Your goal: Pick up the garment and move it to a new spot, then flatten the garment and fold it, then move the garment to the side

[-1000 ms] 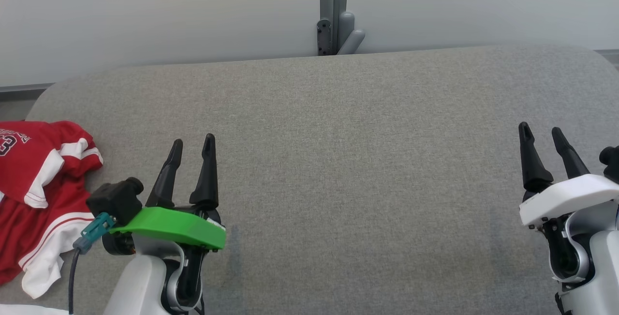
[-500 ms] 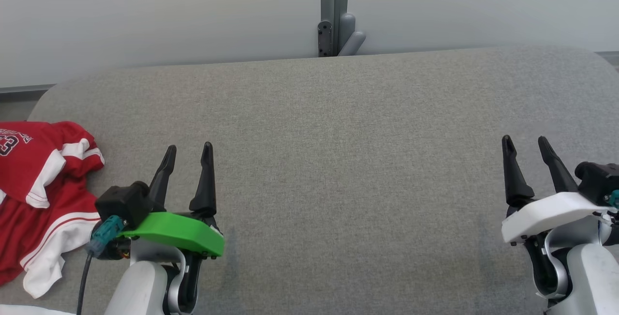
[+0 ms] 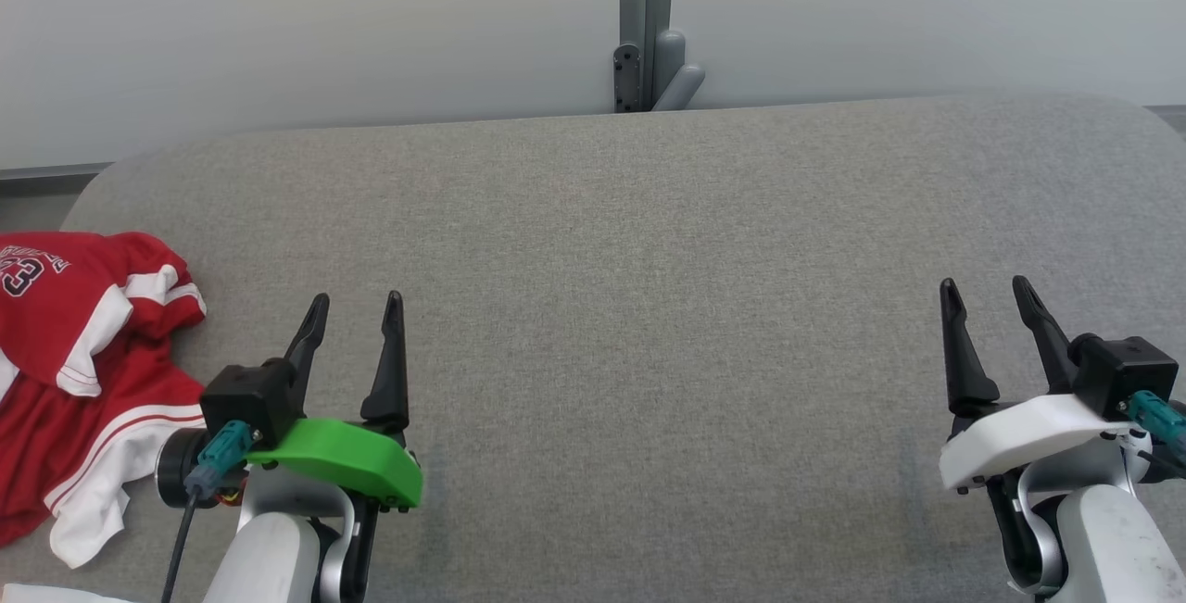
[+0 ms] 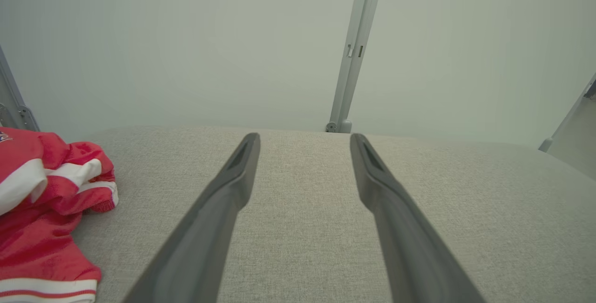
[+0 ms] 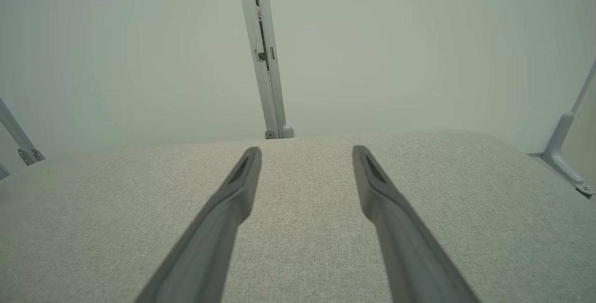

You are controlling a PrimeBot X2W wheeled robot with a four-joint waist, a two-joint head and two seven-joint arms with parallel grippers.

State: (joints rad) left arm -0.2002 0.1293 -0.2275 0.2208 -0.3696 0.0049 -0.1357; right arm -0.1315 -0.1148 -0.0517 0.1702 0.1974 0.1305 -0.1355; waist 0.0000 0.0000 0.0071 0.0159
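A red garment (image 3: 65, 371) with white trim and a dark number lies crumpled at the far left edge of the grey fabric table (image 3: 649, 242); the left wrist view has the garment (image 4: 42, 210) at its left side. My left gripper (image 3: 357, 307) stands open just right of the garment, apart from it, with nothing between its fingers. In the left wrist view the left gripper (image 4: 305, 139) points over bare fabric. My right gripper (image 3: 984, 293) is open near the table's right end, and in its own view the right gripper (image 5: 307, 151) is empty above bare fabric.
A pale wall with a grey vertical post (image 3: 646, 24) runs behind the table's far edge. The table's corners are rounded. A metal bracket (image 5: 563, 154) shows off the right end in the right wrist view.
Both arms drew back toward me, and the right gripper shifted left. Both stayed open. The garment has not moved.
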